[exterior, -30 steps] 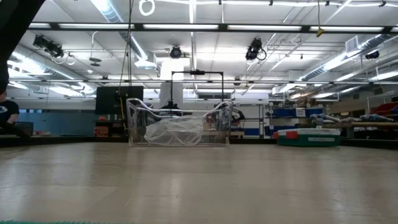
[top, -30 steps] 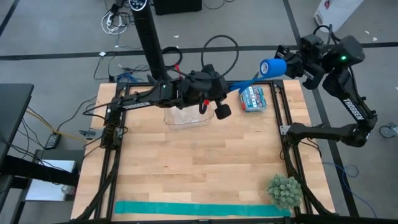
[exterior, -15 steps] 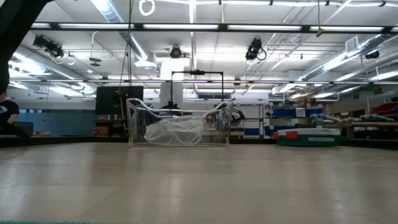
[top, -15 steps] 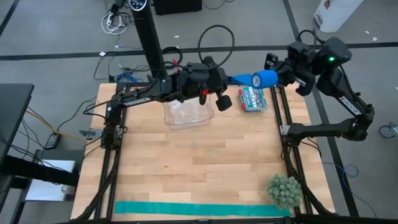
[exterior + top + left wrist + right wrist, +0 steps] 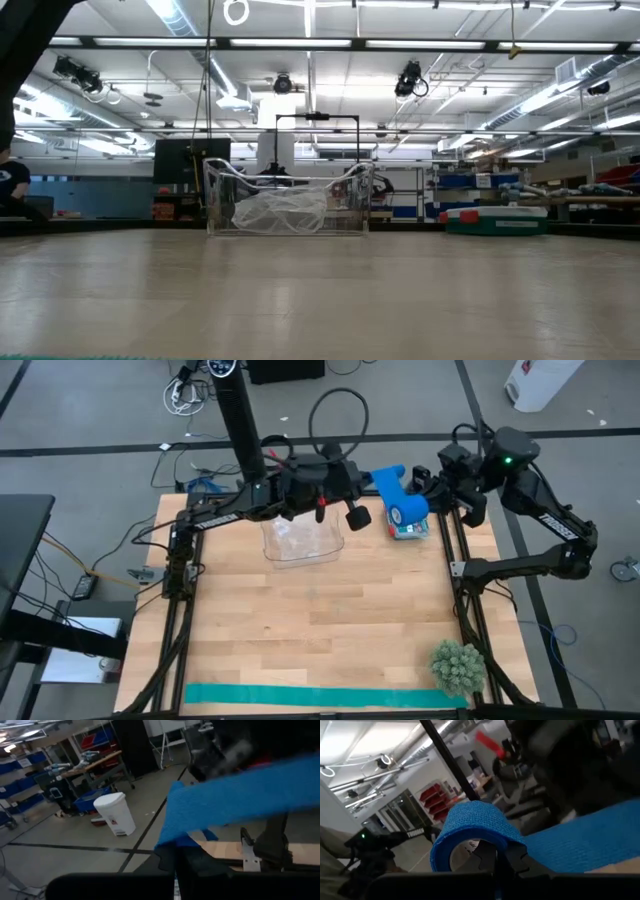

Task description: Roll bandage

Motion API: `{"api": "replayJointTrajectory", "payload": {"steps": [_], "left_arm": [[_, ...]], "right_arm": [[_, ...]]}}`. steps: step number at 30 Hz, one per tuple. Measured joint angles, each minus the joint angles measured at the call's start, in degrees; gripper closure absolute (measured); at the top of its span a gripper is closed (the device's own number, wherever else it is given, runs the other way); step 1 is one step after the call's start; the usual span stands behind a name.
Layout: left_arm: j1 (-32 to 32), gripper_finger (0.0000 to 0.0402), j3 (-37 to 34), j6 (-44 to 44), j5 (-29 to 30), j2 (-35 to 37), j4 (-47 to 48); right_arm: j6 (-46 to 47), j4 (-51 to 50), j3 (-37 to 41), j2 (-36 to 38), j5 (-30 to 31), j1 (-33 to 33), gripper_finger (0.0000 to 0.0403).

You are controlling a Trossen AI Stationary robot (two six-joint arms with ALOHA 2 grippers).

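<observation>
The royal-blue bandage point(image 5: 392, 492) hangs in the air above the table's far right part, between my two grippers. Its wound part is a small roll point(image 5: 408, 513) on my right gripper point(image 5: 424, 500), which is shut. A short flat stretch runs from the roll to the free end point(image 5: 377, 478), where my left gripper point(image 5: 366, 481) is shut on it. In the right wrist view the roll point(image 5: 470, 827) fills the middle. In the left wrist view the flat stretch point(image 5: 240, 800) crosses the picture. My left gripper pinches the bandage's free end point(image 5: 172, 839) between its two fingers, coming level from the table's left. The strip is lifted clear and runs away from the fingers toward the roll. My right gripper has its shut fingers point(image 5: 517, 857) in the roll's open end point(image 5: 470, 851), with the blue layers wound over them. It comes level from the table's right, and the roll is clear of the table.
A clear plastic box point(image 5: 303, 540) holding a crumpled bag stands at the far middle, also seen in the low view point(image 5: 288, 208). A blue-and-white packet point(image 5: 408, 530) lies under the roll. A teal strip point(image 5: 320, 696) lies along the near edge, with a green plant ball point(image 5: 458, 668) at the near right.
My right gripper has carried the roll toward the table's left and near side, down toward my left gripper, turning as it went. The free stretch of bandage between the grippers has grown shorter. My left gripper has shifted up and toward the far edge with the free end.
</observation>
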State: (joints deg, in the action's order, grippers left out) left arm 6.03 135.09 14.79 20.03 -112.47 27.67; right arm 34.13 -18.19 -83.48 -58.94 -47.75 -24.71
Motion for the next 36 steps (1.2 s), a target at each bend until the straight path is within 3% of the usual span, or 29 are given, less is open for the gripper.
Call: {"api": "replayJointTrajectory", "payload": {"steps": [12, 24, 36], "left_arm": [[0.0, 0.0396, -0.1, 3.2, 1.1, 1.9, -0.6], [-0.5, 0.0391, -0.1, 7.5, 0.9, 2.0, -4.8], [-3.7, 0.0305, -0.1, 12.5, 1.7, 2.0, -3.8]], "right_arm": [[-2.3, -6.8, 0.2, -0.1, 3.3, 4.0, 0.0403], [-0.3, -7.5, 7.1, -0.4, 6.1, 5.8, 0.0403], [1.0, -7.6, 11.1, -1.0, 11.0, 5.4, 0.0403]]}}
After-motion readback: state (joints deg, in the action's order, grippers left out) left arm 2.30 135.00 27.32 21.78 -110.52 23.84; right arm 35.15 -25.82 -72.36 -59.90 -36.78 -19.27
